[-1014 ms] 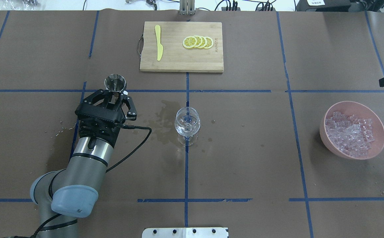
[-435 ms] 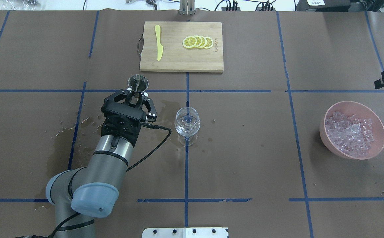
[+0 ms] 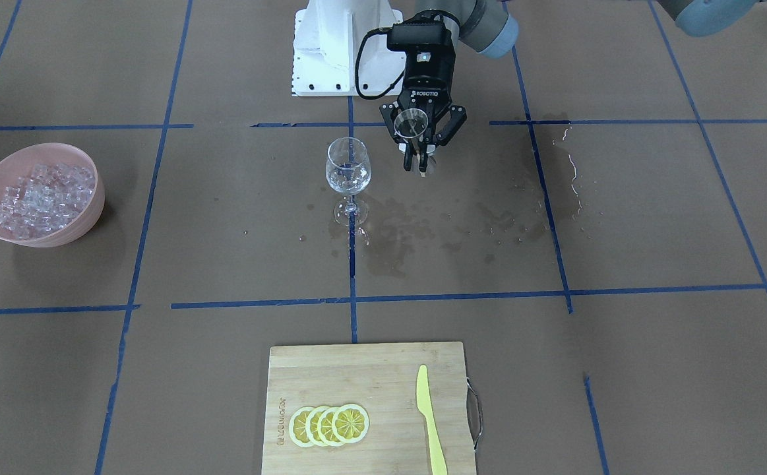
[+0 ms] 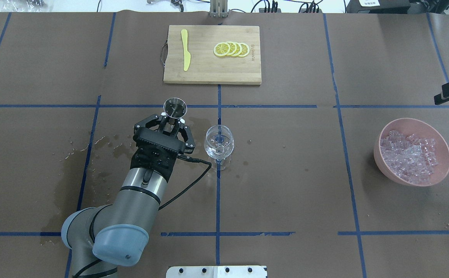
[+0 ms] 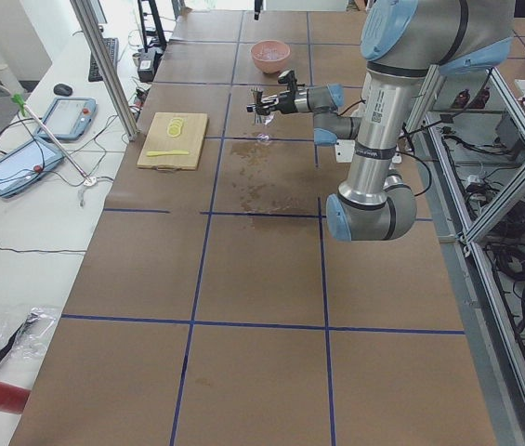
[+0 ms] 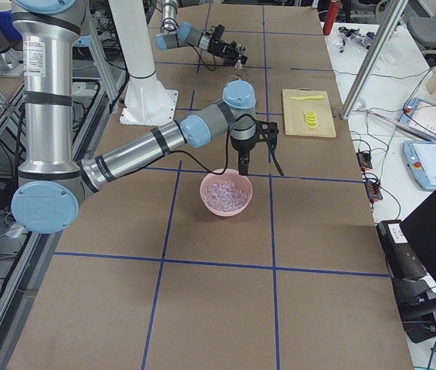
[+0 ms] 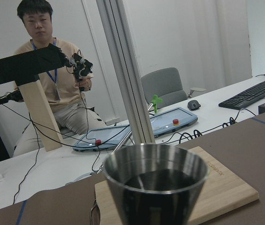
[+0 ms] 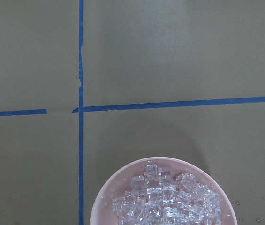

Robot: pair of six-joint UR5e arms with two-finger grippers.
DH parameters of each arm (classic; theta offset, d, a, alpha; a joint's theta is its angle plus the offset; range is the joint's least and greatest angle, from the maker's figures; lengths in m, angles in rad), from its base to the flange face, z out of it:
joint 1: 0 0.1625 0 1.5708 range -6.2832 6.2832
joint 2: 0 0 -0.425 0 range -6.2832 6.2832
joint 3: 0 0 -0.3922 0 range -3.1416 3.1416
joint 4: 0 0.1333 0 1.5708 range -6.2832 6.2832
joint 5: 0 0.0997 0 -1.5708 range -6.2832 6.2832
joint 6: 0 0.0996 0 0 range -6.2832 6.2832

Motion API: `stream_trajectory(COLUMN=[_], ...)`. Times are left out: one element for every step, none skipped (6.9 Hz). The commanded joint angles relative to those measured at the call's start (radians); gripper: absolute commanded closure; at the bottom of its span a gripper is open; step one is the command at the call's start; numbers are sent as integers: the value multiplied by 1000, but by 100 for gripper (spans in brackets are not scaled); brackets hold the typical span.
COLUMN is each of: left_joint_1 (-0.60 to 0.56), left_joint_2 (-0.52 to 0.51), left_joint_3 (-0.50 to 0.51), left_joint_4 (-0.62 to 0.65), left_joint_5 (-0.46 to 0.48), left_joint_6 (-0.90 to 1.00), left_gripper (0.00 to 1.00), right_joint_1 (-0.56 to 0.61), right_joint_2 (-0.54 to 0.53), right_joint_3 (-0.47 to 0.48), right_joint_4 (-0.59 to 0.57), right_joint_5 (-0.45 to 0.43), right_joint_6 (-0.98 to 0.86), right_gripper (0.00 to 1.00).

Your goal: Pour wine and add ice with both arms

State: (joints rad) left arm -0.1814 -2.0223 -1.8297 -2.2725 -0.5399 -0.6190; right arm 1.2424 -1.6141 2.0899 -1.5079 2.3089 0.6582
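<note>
Nearest the robot, the left gripper (image 4: 173, 122) is clamping its fingers around the lower part of a metal cup (image 4: 175, 107). The cup is sitting upright and, in the wrist view, is carrying dark liquid close below its rim. Near it, to the right, the wine glass (image 4: 219, 143) is standing upright on the table (image 4: 286, 193) with no dark liquid showing in it, so the pouring looks about to begin rather than done. Wet stains (image 4: 104, 148) are marking the covering around them. Further out, the right gripper (image 6: 241, 171) is hanging above the pink bowl (image 4: 415, 120); its fingers are wide open. The ice (image 4: 409, 156) is all lying in that bowl, well apart from the glass, so adding it is also left to do. Farthest off, the cutting board (image 4: 209, 73) with its lemon slices (image 4: 232, 49) is lying untouched.
</note>
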Motion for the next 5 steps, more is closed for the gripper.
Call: stream_trajectory(left_joint_1=[20, 23, 23, 23, 23], left_joint_2=[-7, -15, -50, -64, -62], left_joint_3=[1, 1, 1, 1, 1], left_joint_4=[1, 31, 118, 170, 174], left_joint_5=[1, 1, 4, 8, 9], left_joint_6=[73, 82, 90, 90, 105], left_gripper=[100, 100, 100, 100, 100], right_joint_1=[-7, -18, -23, -32, -53], right_joint_2=[0, 0, 0, 0, -3], right_joint_3=[1, 9, 12, 13, 13], right_joint_4=[0, 2, 2, 2, 2], right_joint_5=[0, 0, -2, -11, -40], right_joint_6=[10, 27, 32, 35, 35], right_gripper=[0, 0, 0, 0, 0])
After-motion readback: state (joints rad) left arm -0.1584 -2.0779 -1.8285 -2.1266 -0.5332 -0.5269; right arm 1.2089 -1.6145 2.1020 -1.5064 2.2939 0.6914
